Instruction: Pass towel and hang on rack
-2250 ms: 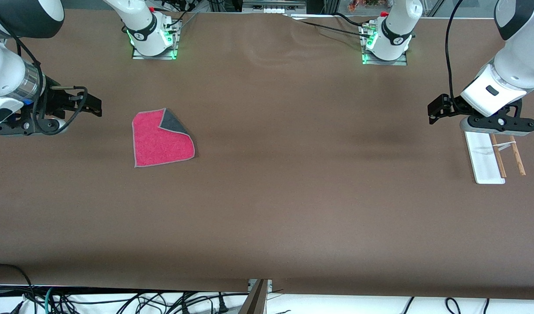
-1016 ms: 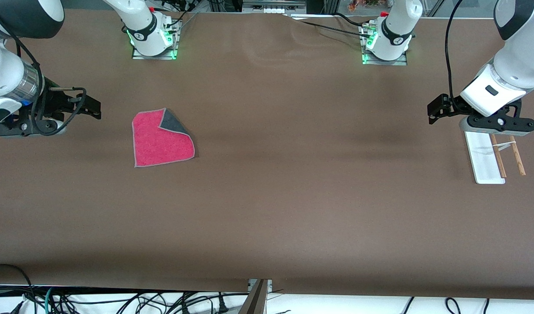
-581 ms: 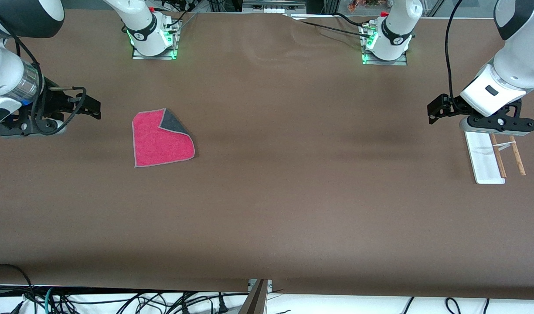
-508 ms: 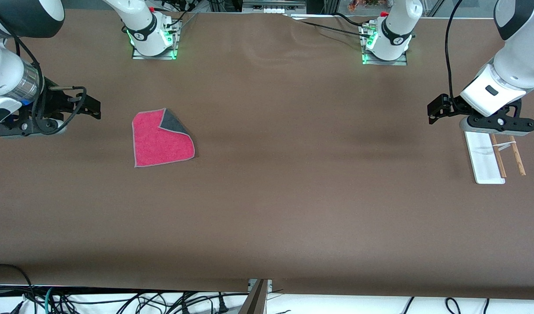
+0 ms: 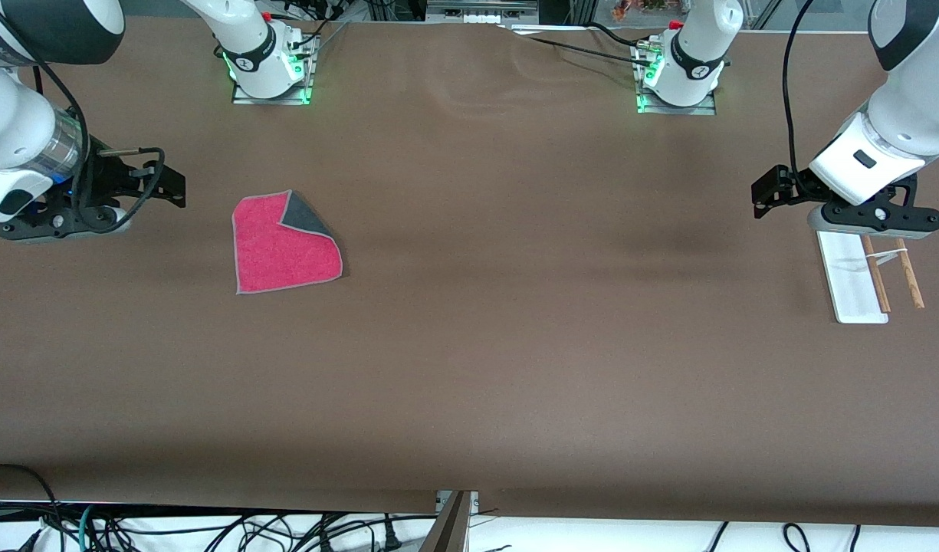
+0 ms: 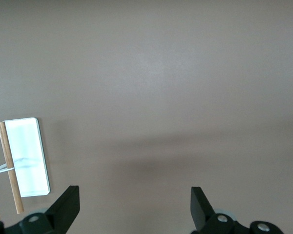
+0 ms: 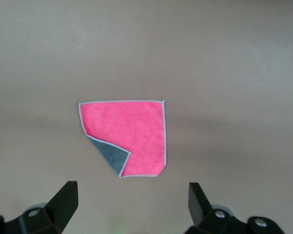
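1. Towel [image 5: 283, 245] flat on brown table [image 5: 500, 322], toward right arm's end, pink side up, one corner folded over w/ dark grey underside showing; thin grey edging all round. Same seen in right wrist view [image 7: 128, 135]: pink square, grey flap at one corner.
2. Rack [image 5: 868, 276] standing on table at left arm's end, well apart from towel: flat white base, two thin light-brown rods, white crosspiece joining them. Also in left wrist view [image 6: 20, 163], white base plus one rod clear, second rod only partly in shot.
3. Right gripper [image 5: 59, 222] up in air over bare table at right arm's end, beside towel but not over it, not touching it. Fingers wide apart in right wrist view [image 7: 132, 207], nothing between them, towel visible through the gap farther off.
4. Left gripper [image 5: 871, 218] hovering over rack's end nearest the arm bases, covering part of base in front view. Fingers spread apart in left wrist view [image 6: 134, 209], holding nothing; only bare table between them, rack off to one side.
5. Cables [image 5: 208, 529] bunched along table edge nearest front camera. Green lights at both arm bases.
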You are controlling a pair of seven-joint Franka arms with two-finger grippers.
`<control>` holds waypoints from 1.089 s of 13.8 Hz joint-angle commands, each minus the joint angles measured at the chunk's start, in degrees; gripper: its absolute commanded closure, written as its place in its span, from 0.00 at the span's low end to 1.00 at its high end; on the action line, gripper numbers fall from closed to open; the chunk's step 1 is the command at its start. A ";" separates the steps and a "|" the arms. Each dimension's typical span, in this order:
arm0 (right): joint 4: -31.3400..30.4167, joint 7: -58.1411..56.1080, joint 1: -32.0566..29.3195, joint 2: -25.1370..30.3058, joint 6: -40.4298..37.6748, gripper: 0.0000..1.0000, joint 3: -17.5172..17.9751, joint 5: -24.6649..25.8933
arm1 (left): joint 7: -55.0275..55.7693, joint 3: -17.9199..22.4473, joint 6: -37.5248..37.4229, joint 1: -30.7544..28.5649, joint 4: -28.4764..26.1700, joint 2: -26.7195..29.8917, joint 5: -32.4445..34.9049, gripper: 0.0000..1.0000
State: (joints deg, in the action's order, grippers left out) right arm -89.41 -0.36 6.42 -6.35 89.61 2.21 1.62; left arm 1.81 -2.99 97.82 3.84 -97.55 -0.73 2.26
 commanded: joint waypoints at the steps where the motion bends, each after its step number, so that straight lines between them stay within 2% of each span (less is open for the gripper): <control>1: 0.20 -0.60 0.53 -0.15 -0.05 0.00 0.16 1.11 | -0.93 -0.17 -0.53 -0.32 0.08 0.20 -0.50 0.00; 15: -0.07 0.09 0.53 -1.29 0.48 0.00 0.16 0.67 | -1.19 -0.09 -0.61 -0.32 0.08 0.20 -0.50 0.00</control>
State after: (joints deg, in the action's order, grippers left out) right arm -89.44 -0.36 6.87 -6.94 89.63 2.15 1.76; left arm 1.81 -2.99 97.82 3.84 -97.55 -0.73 2.26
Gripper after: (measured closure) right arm 0.000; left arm 0.000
